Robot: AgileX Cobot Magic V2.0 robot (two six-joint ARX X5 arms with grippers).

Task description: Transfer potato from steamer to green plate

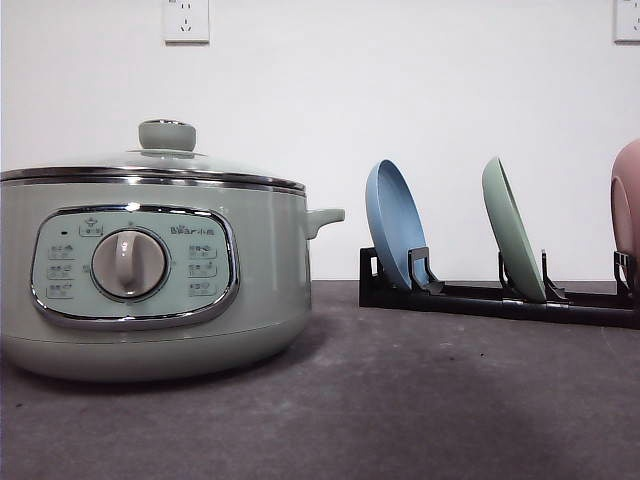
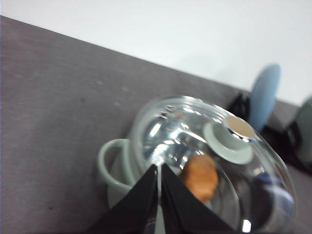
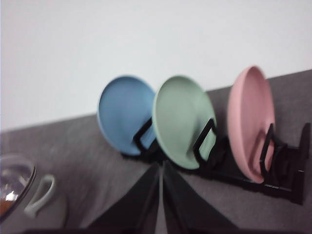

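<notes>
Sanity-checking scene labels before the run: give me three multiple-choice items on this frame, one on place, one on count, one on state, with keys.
1. Where is the rounded orange-brown potato?
A. On the table
B. Inside the pale sage-green steamer
C. On a plate

2. How many plates stand in the black rack?
A. Two
B. Three
C. Four

3. What state is the steamer's glass lid in?
A. On the pot
B. Lying on the table
C. Held by a gripper

Key: 1 B, the potato shows through the glass in the left wrist view. 2 B, blue plate, pale mint-green plate and pink plate. 3 A, it sits on the rim in the front view.
</notes>
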